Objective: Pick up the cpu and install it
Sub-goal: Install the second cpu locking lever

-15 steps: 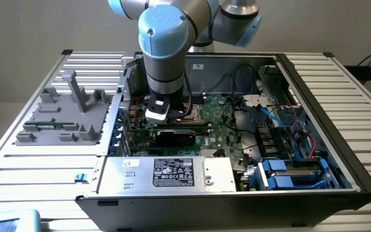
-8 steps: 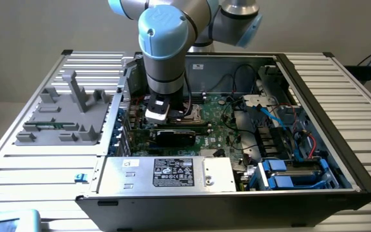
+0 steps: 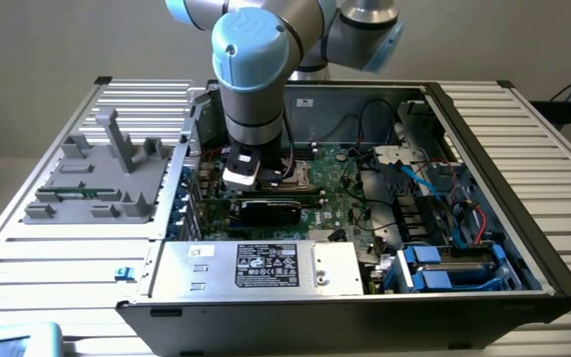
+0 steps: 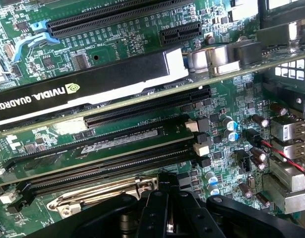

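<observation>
I am reaching down into an open computer case [image 3: 484, 149] that sits on the ribbed metal worktop [image 3: 553, 193]. My gripper [image 3: 258, 177] is low over the green motherboard [image 3: 350, 190], near the back of the case and toward the exterior view's left.

In the wrist view my gripper [image 4: 164, 213] is dark and sits just over a shiny metal socket frame [image 4: 100, 197] with a bent wire lever. My gripper is almost shut, but I cannot tell whether it holds anything. I cannot tell where the cpu is either. My gripper hides the spot right under it.

Just beside the socket frame run long black memory slots [image 4: 107, 161]. Past them lies a black graphics card [image 4: 92, 82] with white NVIDIA letters on its edge. Farther on are more long black card slots [image 4: 117, 20] and a small blue clip [image 4: 35, 32]. A thin red wire [image 4: 286, 159] crosses near some silver ports.

At the front edge of the case is a grey power supply [image 3: 256, 264] with a black label. In the front corner on the exterior view's right are blue drive holders [image 3: 444, 269]. A grey plastic tray [image 3: 97, 186] stands on the worktop outside the case, on the exterior view's left.
</observation>
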Tool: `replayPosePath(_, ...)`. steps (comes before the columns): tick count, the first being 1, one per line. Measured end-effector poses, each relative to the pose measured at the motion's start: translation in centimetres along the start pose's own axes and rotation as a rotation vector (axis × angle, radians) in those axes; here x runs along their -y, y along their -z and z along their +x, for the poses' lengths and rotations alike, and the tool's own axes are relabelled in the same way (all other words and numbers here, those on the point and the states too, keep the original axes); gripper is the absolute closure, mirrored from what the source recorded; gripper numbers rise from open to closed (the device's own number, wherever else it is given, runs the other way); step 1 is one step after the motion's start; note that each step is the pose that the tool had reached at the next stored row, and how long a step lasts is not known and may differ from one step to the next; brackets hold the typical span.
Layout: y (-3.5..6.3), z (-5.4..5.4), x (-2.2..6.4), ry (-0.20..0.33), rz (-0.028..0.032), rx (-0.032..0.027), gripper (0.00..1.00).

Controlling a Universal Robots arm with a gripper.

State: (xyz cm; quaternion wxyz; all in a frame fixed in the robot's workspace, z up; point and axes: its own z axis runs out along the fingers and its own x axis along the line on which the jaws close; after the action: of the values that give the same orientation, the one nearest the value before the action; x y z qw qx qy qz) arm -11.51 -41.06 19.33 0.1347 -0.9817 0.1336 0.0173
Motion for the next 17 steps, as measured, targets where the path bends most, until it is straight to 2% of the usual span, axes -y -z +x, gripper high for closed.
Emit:
replayPosePath(11, 0.14, 0.0, -0.14, 0.000, 0.0004, 0.0001, 0.89)
replayPosePath(14, 0.66, 0.0, 0.02, 0.000, 0.0016, 0.0001, 0.89)
replayPosePath(17, 1.64, -0.1, 0.27, 0.000, 0.0013, 0.0003, 0.89)
